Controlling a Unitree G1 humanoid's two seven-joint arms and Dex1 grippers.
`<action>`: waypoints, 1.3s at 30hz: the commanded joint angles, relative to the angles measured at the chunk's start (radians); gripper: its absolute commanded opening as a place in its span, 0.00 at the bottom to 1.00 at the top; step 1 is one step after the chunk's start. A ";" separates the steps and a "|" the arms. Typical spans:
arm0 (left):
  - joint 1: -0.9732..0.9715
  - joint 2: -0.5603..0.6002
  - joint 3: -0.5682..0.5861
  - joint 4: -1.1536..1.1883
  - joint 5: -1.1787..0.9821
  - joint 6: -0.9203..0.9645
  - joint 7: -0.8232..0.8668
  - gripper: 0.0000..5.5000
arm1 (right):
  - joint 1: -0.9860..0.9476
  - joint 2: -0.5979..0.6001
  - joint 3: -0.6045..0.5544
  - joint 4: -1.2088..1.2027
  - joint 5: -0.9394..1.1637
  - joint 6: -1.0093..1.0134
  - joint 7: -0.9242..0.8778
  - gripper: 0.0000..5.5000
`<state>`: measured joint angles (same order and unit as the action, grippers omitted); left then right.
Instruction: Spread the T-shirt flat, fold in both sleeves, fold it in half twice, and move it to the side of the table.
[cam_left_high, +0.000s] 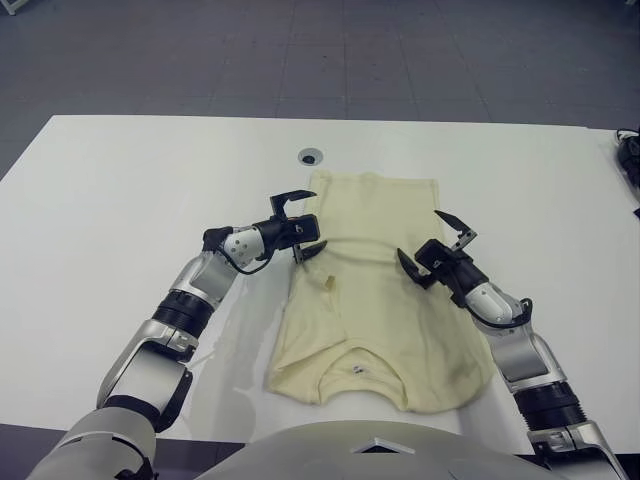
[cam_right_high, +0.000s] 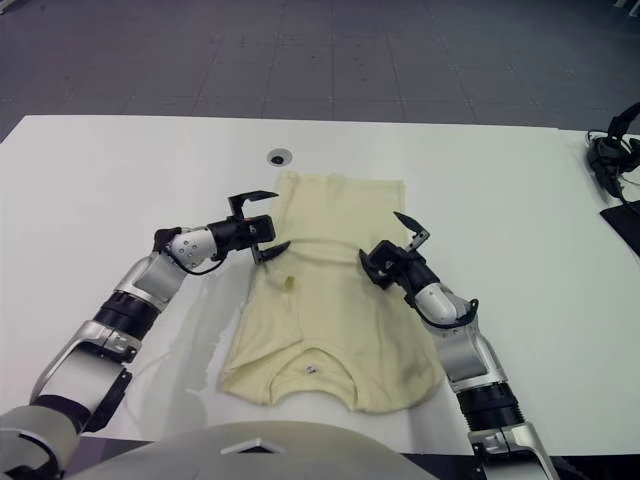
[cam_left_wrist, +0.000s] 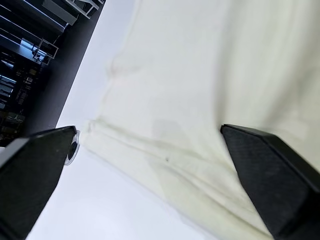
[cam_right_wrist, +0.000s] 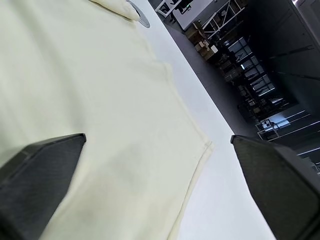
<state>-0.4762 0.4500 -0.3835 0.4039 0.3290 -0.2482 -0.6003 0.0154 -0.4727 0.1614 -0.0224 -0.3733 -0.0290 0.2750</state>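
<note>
White counter (cam_left_high: 120, 190), grey tiled floor (cam_left_high: 300, 50) beyond; pale yellow cotton T-shirt (cam_left_high: 385, 300) lies collar nearest. Left claw (cam_left_high: 303, 222) and right claw (cam_left_high: 422, 236) hover over its sides, fingers apart.

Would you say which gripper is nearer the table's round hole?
Left. The left gripper hovers at the T-shirt edge nearest the hole; the right gripper over the opposite edge.

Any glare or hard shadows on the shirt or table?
Left eye view: shirt evenly lit, no hard shadows; the glossy table shows a faint reflection left of the shirt. Both wrist views: shirt pale and glare-free, dark room behind.
</note>
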 joint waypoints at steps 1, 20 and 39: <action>0.022 0.031 0.054 -0.034 -0.024 0.028 0.004 0.98 | 0.058 -0.037 0.022 0.032 -0.032 0.054 0.041 0.98; 0.037 0.035 0.072 -0.018 -0.011 0.032 0.018 0.98 | 0.065 -0.064 0.048 0.013 -0.029 0.063 0.048 0.98; -0.065 -0.093 0.024 0.059 0.017 0.055 0.085 0.98 | 0.062 -0.064 0.061 0.014 -0.029 0.059 0.045 0.98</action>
<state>-0.5175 0.3605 -0.3309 0.4063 0.3060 -0.1856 -0.5270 0.0284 -0.5245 0.1925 -0.0558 -0.3792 -0.0108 0.2780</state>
